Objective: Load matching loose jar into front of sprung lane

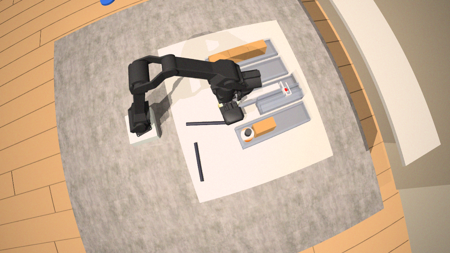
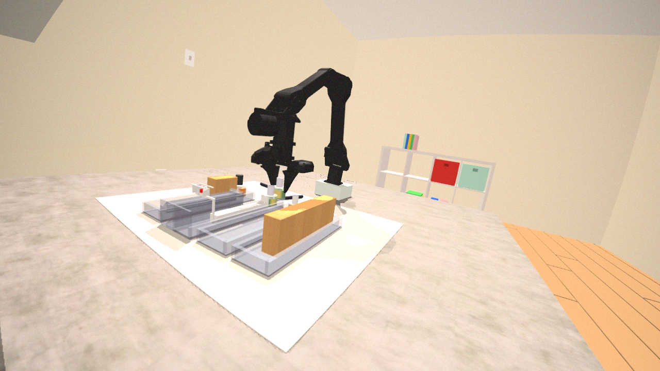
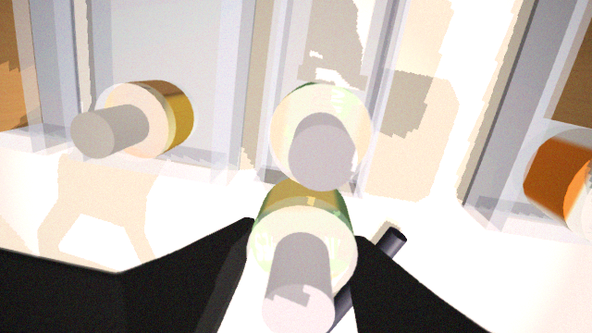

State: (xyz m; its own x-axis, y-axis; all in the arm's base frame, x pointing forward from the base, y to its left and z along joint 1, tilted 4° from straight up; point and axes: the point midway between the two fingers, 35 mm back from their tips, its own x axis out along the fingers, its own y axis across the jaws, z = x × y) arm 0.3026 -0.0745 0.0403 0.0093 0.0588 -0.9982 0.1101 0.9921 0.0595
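Note:
My gripper (image 2: 281, 186) (image 3: 302, 237) points down, shut on a jar (image 2: 279, 192) (image 3: 301, 222) with a green and yellow label, pale shoulder and grey-white cap. The held jar looks upright, at the front end of the sprung lane (image 3: 390, 51). A like jar (image 2: 272, 200) (image 3: 283, 127) stands in that lane just behind it. Their outlines overlap in the wrist view, so I cannot tell whether they touch. The held jar's base and its height over the front stop are hidden. The arm hides most of both jars in the top view. Contact with the pusher plate is hidden.
A gold jar (image 3: 181, 111) stands in the lane to the left in the wrist view; an orange jar (image 1: 247, 135) (image 3: 552, 178) stands right. Orange blocks (image 1: 264, 126) (image 2: 299, 223) fill parts of the outer lanes. Dark rods (image 1: 204, 123) (image 1: 198, 162) lie before the lanes.

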